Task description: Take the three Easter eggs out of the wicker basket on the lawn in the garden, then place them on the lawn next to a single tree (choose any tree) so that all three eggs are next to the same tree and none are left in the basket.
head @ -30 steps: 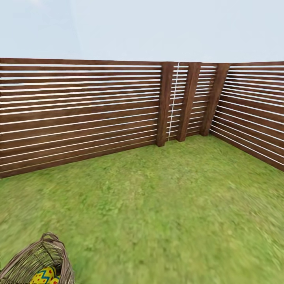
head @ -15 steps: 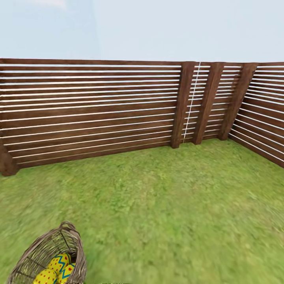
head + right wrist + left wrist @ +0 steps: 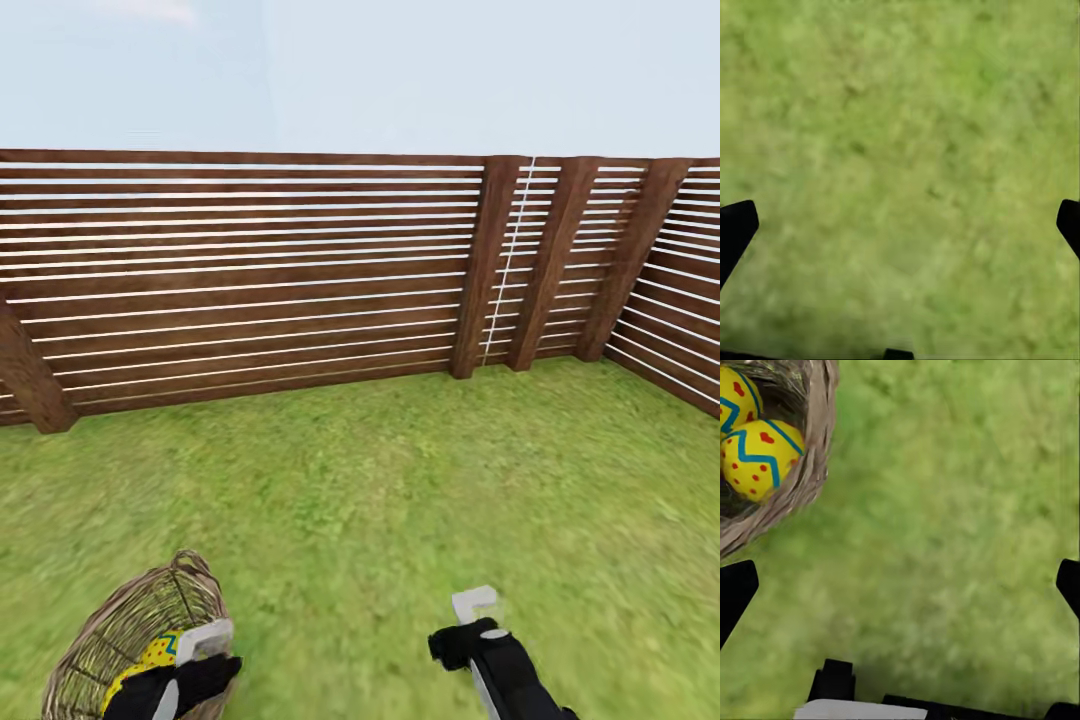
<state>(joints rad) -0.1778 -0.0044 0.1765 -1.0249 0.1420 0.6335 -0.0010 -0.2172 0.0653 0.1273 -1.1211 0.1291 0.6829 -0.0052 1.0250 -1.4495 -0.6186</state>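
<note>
Basket [image 3: 135, 625]: brown wicker, standing on the lawn [image 3: 400, 500] at the near left of the head view, mouth tipped toward the camera; the left wrist view catches part of its woven wall and rim [image 3: 810, 450].
Eggs: in the basket — the left wrist view shows two, one whole [image 3: 759, 457] and a second [image 3: 736, 401] cut by the picture's edge, both yellow with red dots and a blue-green zigzag; the two look to be touching. In the head view a patch of yellow egg [image 3: 150, 655] shows inside the basket, behind the left arm. A third egg cannot be made out.
Left gripper [image 3: 205, 640]: over the basket's near rim in the head view, black body with a pale finger; in its wrist view [image 3: 900, 585] the two dark fingertips sit at opposite edges with grass between them — jaws spread wide, holding nothing.
Right gripper [image 3: 472, 605]: low over bare grass, well to the right of the basket; its wrist view [image 3: 900, 225] shows the fingertips far apart over lawn — jaws wide apart, empty.
Lawn: mottled green, running back to the fence.
Fence [image 3: 250, 280]: brown horizontal slats with thick posts, turning a corner at the far right.
Sky [image 3: 400, 70]: pale blue above the fence.
</note>
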